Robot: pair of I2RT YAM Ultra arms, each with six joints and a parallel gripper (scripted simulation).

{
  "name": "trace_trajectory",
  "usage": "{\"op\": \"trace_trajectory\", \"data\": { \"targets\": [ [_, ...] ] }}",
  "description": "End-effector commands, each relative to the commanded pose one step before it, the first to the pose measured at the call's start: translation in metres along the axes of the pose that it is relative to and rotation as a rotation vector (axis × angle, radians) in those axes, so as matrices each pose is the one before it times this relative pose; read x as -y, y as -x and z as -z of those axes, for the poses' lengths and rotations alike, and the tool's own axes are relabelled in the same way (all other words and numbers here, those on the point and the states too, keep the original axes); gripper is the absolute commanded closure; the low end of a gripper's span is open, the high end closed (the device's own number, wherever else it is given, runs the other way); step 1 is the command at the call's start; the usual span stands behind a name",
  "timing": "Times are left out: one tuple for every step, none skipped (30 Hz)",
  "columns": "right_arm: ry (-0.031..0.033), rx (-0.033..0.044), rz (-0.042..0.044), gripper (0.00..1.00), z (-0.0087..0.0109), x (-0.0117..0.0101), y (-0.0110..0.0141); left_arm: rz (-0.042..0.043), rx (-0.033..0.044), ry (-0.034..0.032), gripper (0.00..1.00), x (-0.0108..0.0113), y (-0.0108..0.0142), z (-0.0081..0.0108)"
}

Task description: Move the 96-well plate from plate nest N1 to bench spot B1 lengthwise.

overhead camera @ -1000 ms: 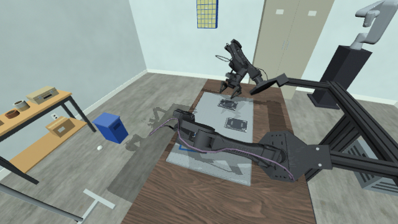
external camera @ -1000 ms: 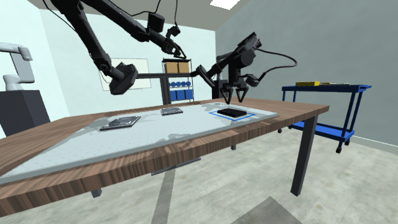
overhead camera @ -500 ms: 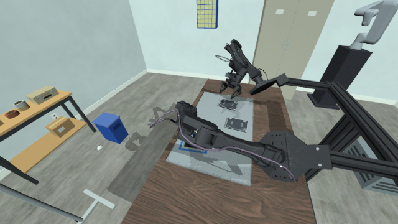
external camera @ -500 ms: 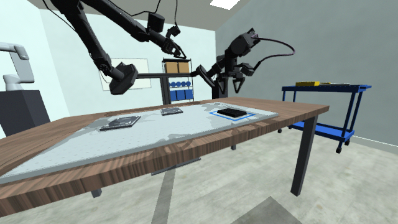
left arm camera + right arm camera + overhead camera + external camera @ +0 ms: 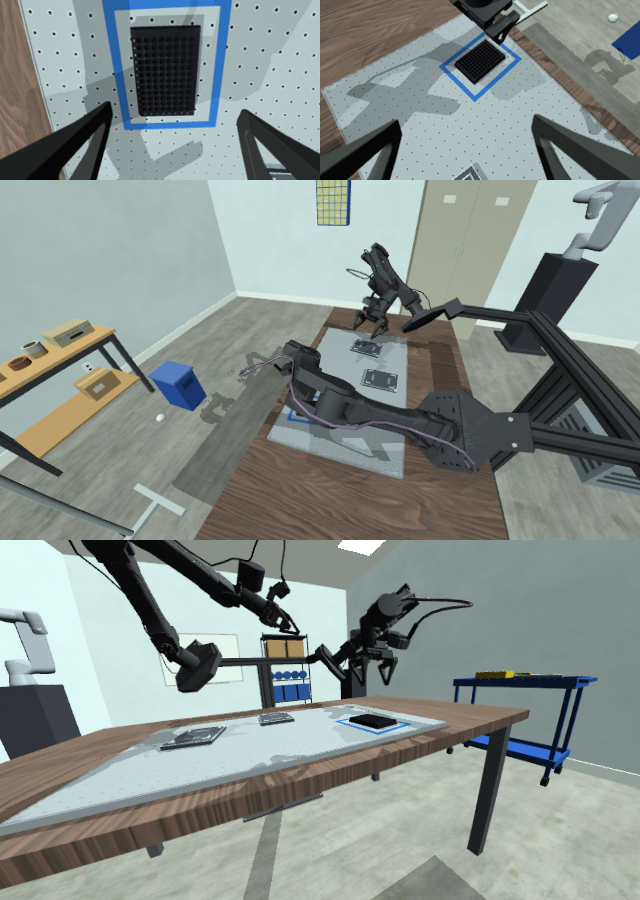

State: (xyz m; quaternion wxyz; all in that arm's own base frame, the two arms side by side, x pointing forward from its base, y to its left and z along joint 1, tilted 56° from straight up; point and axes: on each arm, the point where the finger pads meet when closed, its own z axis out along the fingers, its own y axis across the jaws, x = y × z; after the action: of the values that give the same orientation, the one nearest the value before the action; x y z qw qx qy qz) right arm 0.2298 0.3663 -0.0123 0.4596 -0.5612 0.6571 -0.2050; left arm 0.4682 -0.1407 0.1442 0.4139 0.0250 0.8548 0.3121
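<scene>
One dark 96-well plate lies flat inside the blue taped outline, right of centre in the exterior view and upper middle of the left wrist view. Its long side runs with the outline's, and the border shows all round it, tape and plate apart.

The left tool is spread wide, pinching nothing, and hangs above the plate. The right tool is spread too, upper middle of the top view, away from the outline.

The job looks all but finished; only moving clear seems left. The likeliest trouble would be the left tool dipping or swinging sideways as it leaves, so that a fingertip clips the plate and turns it or nudges it onto the tape. Lifting straight up first should avoid that.

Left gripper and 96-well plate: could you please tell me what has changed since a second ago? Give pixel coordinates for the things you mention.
The left gripper (image 5: pixel 282 369) (image 5: pixel 375 684) (image 5: pixel 174 111) (image 5: pixel 486 30) has risen, moving up away from the plate (image 5: pixel 372 720) (image 5: pixel 166 74) (image 5: pixel 480 61). The plate stayed inside the blue outline (image 5: pixel 295 420) (image 5: pixel 378 733) (image 5: pixel 223 68) (image 5: pixel 497 82); the right gripper (image 5: pixel 364 333) (image 5: pixel 292 631) (image 5: pixel 468 123) shows no visible move.
</scene>
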Motion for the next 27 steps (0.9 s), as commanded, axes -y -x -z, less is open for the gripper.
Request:
{"op": "trace_trajectory", "data": {
  "targets": [
    [-0.00427, 0.02410, -0.01513, 0.00, 0.00182, 0.00272, 0.01245, -0.00542, 0.23014, -0.06341, 0.00, 0.00317, 0.03815, 0.02134],
    [0.00000, 0.00000, 0.00000, 0.00, 0.00000, 0.00000, 0.00000, 0.00000, 0.00000, 0.00000, 0.00, 0.00000, 0.00000, 0.00000],
    [0.00000, 0.00000, 0.00000, 0.00, 0.00000, 0.00000, 0.00000, -0.02692, 0.01669, -0.00732, 0.00, 0.00098, -0.00615, 0.00153],
    [0.00000, 0.00000, 0.00000, 0.00, 0.00000, 0.00000, 0.00000, 0.00329, 0.03729, -0.00225, 0.00, -0.00324, 0.00893, 0.00208],
    [0.00000, 0.00000, 0.00000, 0.00, 0.00000, 0.00000, 0.00000, -0.00533, 0.03012, -0.00379, 0.00, -0.00186, 0.00454, 0.00191],
    [0.00000, 0.00000, 0.00000, 0.00, 0.00000, 0.00000, 0.00000, -0.00867, 0.02742, -0.00463, 0.00, -0.00100, 0.00302, 0.00219],
    [0.00000, 0.00000, 0.00000, 0.00, 0.00000, 0.00000, 0.00000, -0.01450, 0.02190, -0.00592, 0.00, -0.00046, 0.00099, 0.00195],
    [0.00000, 0.00000, 0.00000, 0.00, 0.00000, 0.00000, 0.00000, -0.01234, 0.02115, -0.00415, 0.00, -0.00068, 0.00041, 0.00170],
    [0.00000, 0.00000, 0.00000, 0.00, 0.00000, 0.00000, 0.00000, -0.01210, 0.01583, 0.00360, 0.00, -0.00187, -0.00126, 0.00147],
    [0.00000, 0.00000, 0.00000, 0.00, 0.00000, 0.00000, 0.00000, -0.01404, 0.01547, -0.00283, 0.00, -0.00084, -0.00228, 0.00092],
    [0.00000, 0.00000, 0.00000, 0.00, 0.00000, 0.00000, 0.00000, -0.01683, 0.01437, -0.00627, 0.00, 0.00065, -0.00318, 0.00166],
    [0.00000, 0.00000, 0.00000, 0.00, 0.00000, 0.00000, 0.00000, -0.01874, 0.01066, -0.00539, 0.00, 0.00045, -0.00490, 0.00125],
    [0.00000, 0.00000, 0.00000, 0.00, 0.00000, 0.00000, 0.00000, -0.02088, 0.00701, -0.00580, 0.00, 0.00086, -0.00652, 0.00135],
    [0.00000, 0.00000, 0.00000, 0.00, 0.00000, 0.00000, 0.00000, -0.02241, 0.01225, -0.00898, 0.00, 0.00166, -0.00567, 0.00216],
    [0.00000, 0.00000, 0.00000, 0.00, 0.00000, 0.00000, 0.00000, -0.02503, 0.00700, -0.01030, 0.00, 0.00266, -0.00769, 0.00260],
    [0.00000, 0.00000, 0.00000, 0.00, 0.00000, 0.00000, 0.00000, -0.03415, -0.00608, -0.01562, 0.00, 0.00669, -0.01302, 0.00195],
    [0.00000, 0.00000, 0.00000, 0.00, 0.00000, 0.00000, 0.00000, -0.02884, -0.00085, -0.01371, 0.00, 0.00424, -0.01096, 0.00325],
    [0.00000, 0.00000, 0.00000, 0.00, 0.00000, 0.00000, 0.00000, 0.00000, 0.00000, 0.00000, 0.00, 0.00000, 0.00000, 0.00000],
    [0.00000, 0.00000, 0.00000, 0.00, 0.00000, 0.00000, 0.00000, 0.00000, 0.00000, 0.00000, 0.00, 0.00000, 0.00000, 0.00000],
    [0.00000, 0.00000, 0.00000, 0.00, 0.00000, 0.00000, 0.00000, -0.01764, 0.00205, -0.00879, 0.00, 0.00250, -0.00618, 0.00202],
    [0.00000, 0.00000, 0.00000, 0.00, 0.00000, 0.00000, 0.00000, -0.01504, 0.00317, -0.00697, 0.00, 0.00185, -0.00499, 0.00172],
    [0.00000, 0.00000, 0.00000, 0.00, 0.00000, 0.00000, 0.00000, -0.00765, 0.00167, -0.00326, 0.00, 0.00082, -0.00257, 0.00086],
    [0.00000, 0.00000, 0.00000, 0.00, 0.00000, 0.00000, 0.00000, -0.00454, 0.00010, -0.00188, 0.00, 0.00049, -0.00179, 0.00051],
    [0.00000, 0.00000, 0.00000, 0.00, 0.00000, 0.00000, 0.00000, -0.00469, -0.00200, -0.00207, 0.00, 0.00061, -0.00242, 0.00054],
    [0.00000, 0.00000, 0.00000, 0.00, 0.00000, 0.00000, 0.00000, -0.00321, -0.01123, -0.00657, 0.00, 0.00193, -0.00371, 0.00023],
    [0.00000, 0.00000, 0.00000, 0.00, 0.00000, 0.00000, 0.00000, -0.00090, -0.00423, -0.00141, 0.00, 0.00075, -0.00129, 0.00036],
    [0.00000, 0.00000, 0.00000, 0.00, 0.00000, 0.00000, 0.00000, -0.00123, 0.00069, -0.00338, 0.00, 0.00166, 0.00050, 0.00108]
  ]
}}
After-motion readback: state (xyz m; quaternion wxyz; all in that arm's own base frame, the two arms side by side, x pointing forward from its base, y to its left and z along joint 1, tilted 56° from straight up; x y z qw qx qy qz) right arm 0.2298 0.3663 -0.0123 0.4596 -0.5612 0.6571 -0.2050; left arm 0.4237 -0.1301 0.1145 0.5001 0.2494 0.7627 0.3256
